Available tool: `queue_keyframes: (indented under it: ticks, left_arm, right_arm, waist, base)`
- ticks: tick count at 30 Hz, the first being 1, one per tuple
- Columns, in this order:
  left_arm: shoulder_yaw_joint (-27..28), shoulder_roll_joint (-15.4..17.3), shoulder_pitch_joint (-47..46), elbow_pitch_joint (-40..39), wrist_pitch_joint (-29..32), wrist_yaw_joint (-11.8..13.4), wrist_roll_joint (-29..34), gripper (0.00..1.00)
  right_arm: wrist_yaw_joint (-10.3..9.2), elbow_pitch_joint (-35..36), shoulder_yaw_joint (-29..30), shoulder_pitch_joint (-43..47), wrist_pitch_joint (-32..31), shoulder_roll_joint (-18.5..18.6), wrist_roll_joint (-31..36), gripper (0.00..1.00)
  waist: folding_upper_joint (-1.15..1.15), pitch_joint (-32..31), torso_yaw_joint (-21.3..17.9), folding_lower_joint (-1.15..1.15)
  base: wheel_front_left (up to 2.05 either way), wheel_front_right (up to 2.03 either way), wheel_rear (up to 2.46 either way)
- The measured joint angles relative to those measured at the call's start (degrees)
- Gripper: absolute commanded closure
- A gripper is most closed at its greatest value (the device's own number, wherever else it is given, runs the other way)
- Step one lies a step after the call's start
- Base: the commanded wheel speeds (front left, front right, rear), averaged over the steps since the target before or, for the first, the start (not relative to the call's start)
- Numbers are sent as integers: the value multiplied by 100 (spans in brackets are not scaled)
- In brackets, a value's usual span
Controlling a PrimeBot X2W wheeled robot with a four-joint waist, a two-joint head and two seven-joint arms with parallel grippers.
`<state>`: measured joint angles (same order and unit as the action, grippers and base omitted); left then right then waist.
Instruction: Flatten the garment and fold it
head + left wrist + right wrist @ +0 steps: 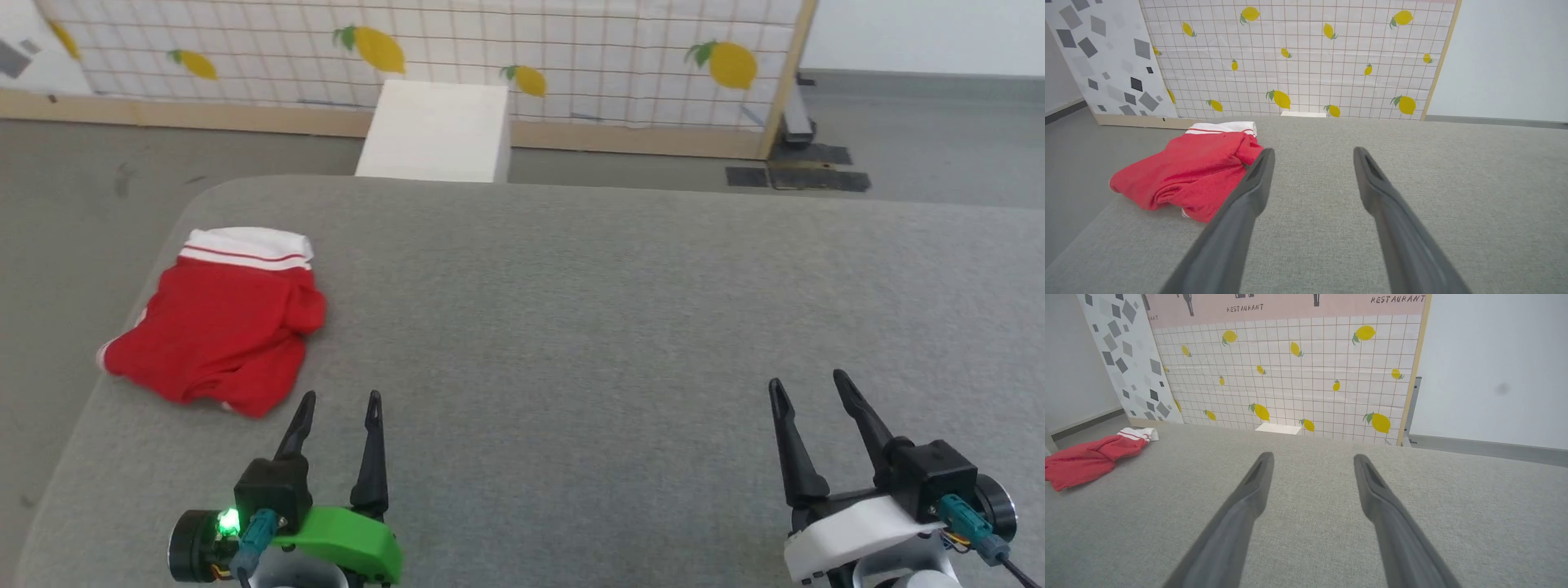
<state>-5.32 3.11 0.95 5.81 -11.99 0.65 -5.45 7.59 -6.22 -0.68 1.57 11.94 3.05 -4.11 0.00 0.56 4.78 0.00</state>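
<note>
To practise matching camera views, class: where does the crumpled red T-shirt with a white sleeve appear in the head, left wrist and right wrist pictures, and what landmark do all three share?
Head view: red T-shirt at left, by the grey table's left edge.
Left wrist view: T-shirt left of centre, at mid-height.
Right wrist view: T-shirt at the far left edge.
Shared landmark: lemon-print panel standing behind the table.

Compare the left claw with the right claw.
The left claw sits on a green mount; the right claw on a white mount. The left claw is close to the red garment; the right claw is far across the grey surface. Both are open and empty.
</note>
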Motion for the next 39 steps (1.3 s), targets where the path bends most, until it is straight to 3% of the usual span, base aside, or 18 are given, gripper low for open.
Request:
queue_keyframes:
  ticks: [27,39]
  left_arm:
    - [46,-5,83,289,-272,-13,37,0]
    - [56,-7,116,311,-274,-16,45,0]
  right_arm:
    - [0,-346,-426,59,274,-15,-311,0]
    - [0,-392,-491,70,274,-15,-355,0]
  waist:
    - [0,-167,1953,0]
    - [0,-261,2457,0]
  base:
    - [0,0,0]
    - [0,0,0]
